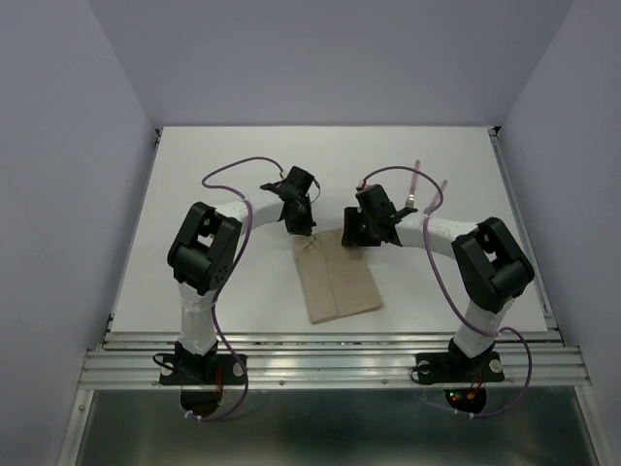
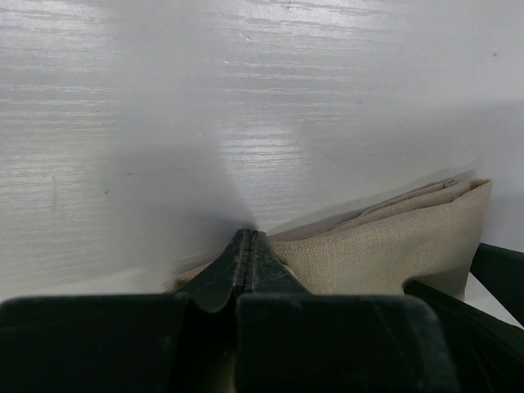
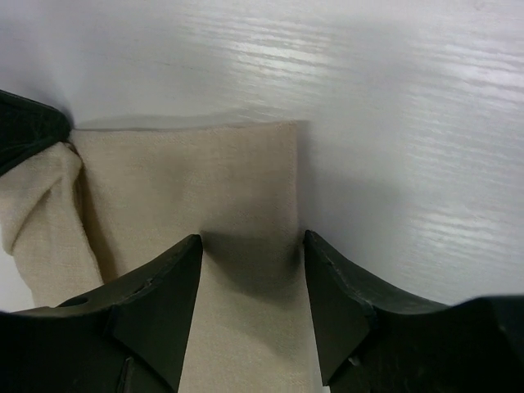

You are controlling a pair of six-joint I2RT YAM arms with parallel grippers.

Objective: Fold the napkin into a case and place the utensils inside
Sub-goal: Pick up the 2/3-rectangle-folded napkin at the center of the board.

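Your left pincer (image 2: 248,246) is clamped shut on the far-left corner of the folded tan cloth napkin (image 1: 336,283), which lies mid-way across the white desk (image 1: 223,165). Your right pincer (image 3: 252,246) stands partly open over its far-right corner, holding nothing.

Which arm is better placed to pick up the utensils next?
Right, most likely. The right hand is open over the napkin and holds nothing, and the utensils lie just beyond it on its side of the table. The left hand is shut on the napkin's corner.
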